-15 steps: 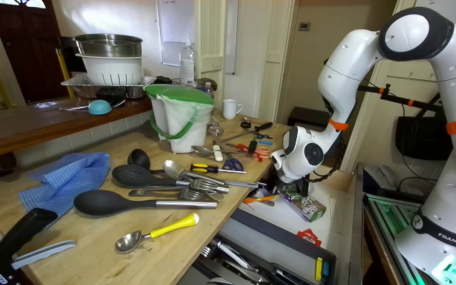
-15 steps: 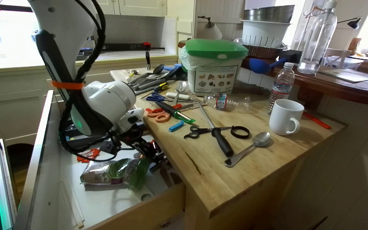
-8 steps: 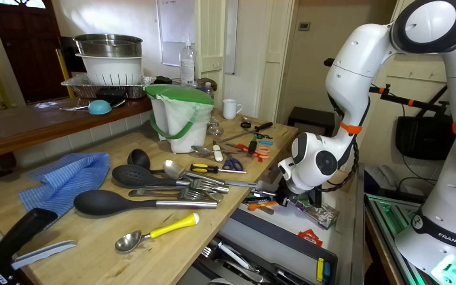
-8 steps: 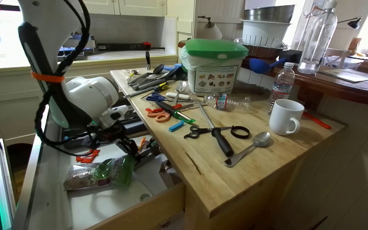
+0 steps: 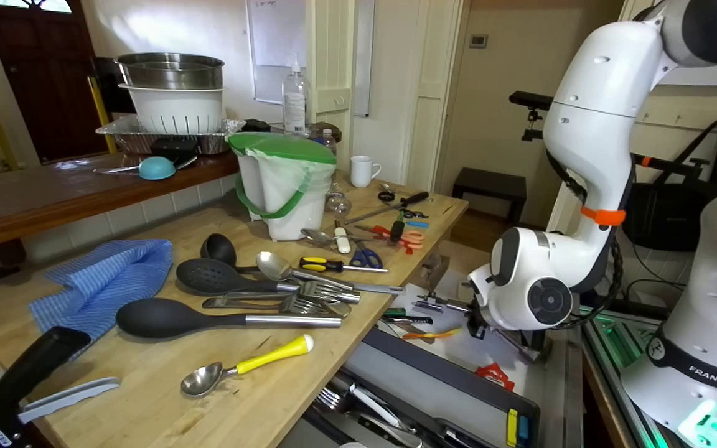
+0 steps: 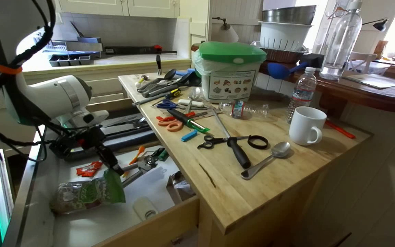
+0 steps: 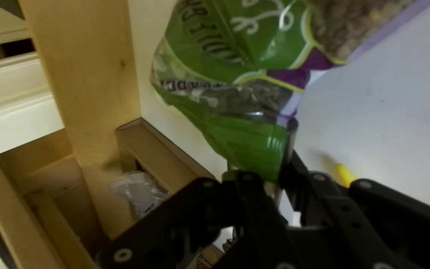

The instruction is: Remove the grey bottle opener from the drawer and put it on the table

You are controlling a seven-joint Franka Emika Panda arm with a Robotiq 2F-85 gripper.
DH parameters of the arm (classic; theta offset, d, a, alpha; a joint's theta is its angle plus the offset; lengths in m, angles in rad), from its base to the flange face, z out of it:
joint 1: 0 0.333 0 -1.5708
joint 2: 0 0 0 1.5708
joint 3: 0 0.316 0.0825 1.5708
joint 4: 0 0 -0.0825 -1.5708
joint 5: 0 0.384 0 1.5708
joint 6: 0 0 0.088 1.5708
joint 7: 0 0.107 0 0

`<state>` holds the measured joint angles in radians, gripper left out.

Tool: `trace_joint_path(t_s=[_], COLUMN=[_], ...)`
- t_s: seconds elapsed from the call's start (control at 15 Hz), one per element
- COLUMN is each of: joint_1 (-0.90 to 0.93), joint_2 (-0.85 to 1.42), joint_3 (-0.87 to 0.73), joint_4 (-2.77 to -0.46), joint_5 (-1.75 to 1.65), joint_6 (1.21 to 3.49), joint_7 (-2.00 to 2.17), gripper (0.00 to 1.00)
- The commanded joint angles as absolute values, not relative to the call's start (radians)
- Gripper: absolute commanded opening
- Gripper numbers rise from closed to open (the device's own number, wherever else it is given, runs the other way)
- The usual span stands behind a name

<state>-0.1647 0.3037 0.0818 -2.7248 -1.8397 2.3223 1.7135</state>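
Note:
The drawer [image 6: 159, 224] stands open beside the worktop table [image 6: 259, 192]. My gripper [image 6: 118, 168] is low over the drawer; it also shows in an exterior view [image 5: 478, 320]. It appears shut on one handle of a grey metal two-handled tool [image 6: 145, 165], apparently the bottle opener, which also shows in an exterior view [image 5: 449, 303]. The tool casts a separate shadow and looks raised off the drawer floor. The green end of a seed bag [image 6: 84, 195] lies against the tool's handles and the fingertips. In the wrist view the bag [image 7: 237, 56] hides much of the grip [image 7: 269, 172].
An orange tool [image 5: 433, 335] and a red packet [image 5: 494, 375] lie in the drawer. A cardboard box [image 7: 162, 153] sits near its end. A grey cutlery tray [image 5: 408, 364] is alongside. Ladles, scissors, a green-lidded bucket [image 5: 284, 193] and a mug [image 6: 306, 125] occupy the worktop.
My gripper has moved away from the worktop edge toward the robot's base side. The grey tool has moved with it, and the seed bag has been dragged the same way.

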Motion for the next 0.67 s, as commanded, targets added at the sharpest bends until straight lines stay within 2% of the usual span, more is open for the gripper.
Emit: trace_joint_path(t_s=[0.0, 0.2, 0.33, 0.6], joint_1=[-0.089, -0.075, -0.077, -0.080], joint_2=[0.191, 0.157, 0.065, 0.065], joint_3=[0.082, 0.070, 0.061, 0.038], joint_4=[-2.782, -2.742, -2.793, -2.743], joint_5=[-1.707, -1.659, -1.655, -1.535], joint_6=[2.222, 2.240, 2.268, 2.340], joint_7=[1.622, 1.574, 1.543, 1.356], gripper=[0.06, 0.06, 0.06, 0.06])
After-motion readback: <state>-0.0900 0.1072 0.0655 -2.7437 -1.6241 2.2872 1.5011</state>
